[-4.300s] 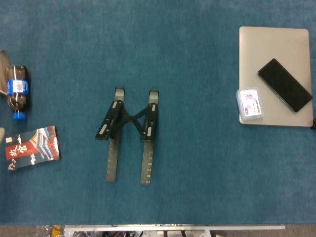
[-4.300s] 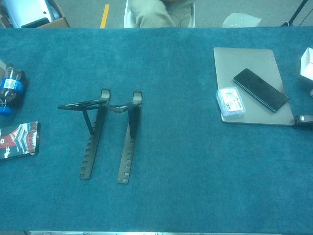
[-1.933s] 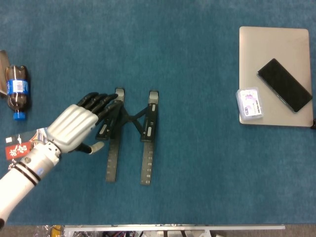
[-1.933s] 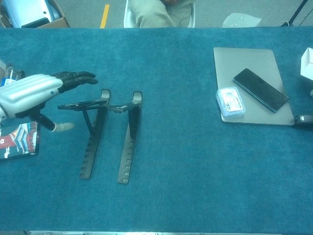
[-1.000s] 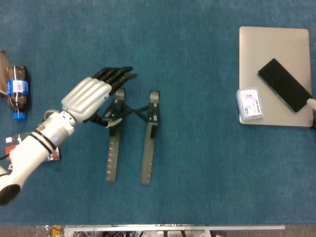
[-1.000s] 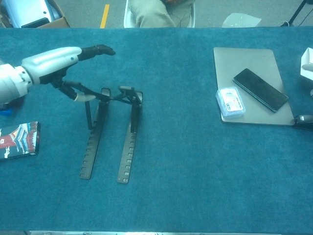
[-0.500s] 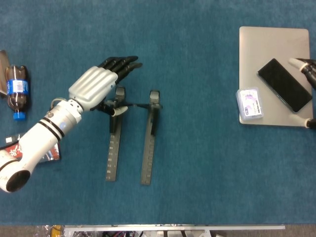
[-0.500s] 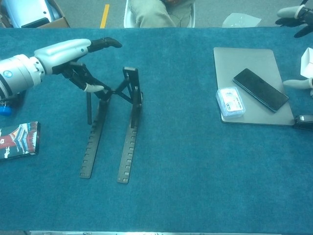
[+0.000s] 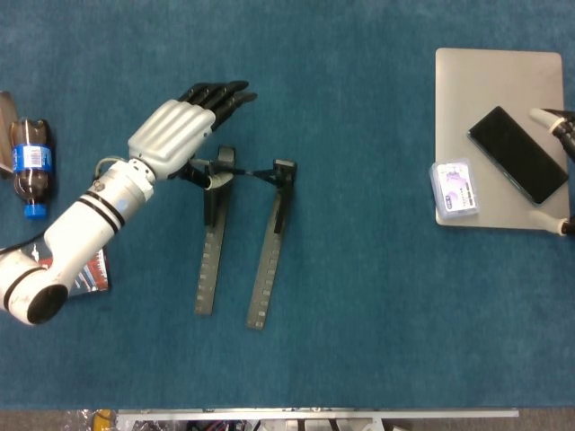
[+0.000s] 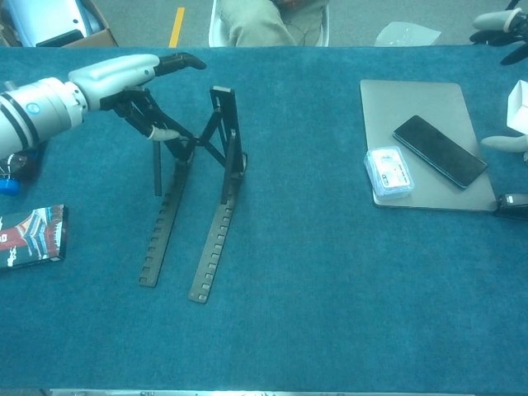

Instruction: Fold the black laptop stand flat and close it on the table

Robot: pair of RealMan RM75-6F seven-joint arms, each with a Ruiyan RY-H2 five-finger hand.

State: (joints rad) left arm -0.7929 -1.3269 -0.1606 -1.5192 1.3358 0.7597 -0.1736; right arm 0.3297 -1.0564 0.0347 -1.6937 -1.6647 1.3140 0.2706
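Centrally on the blue table (image 9: 359, 341): black laptop stand (image 9: 235, 242), upper arms raised steeply, notched base rails flat. Left hand (image 9: 180, 135) grips its left upper arm, fingers extended. Right hand (image 9: 559, 171), at right edge beside silver laptop (image 9: 499, 90), spread wide, holding nothing.

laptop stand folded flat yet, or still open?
Still open. In the chest view the laptop stand has its support arms raised steeply above the base rails, with the left hand holding its top.
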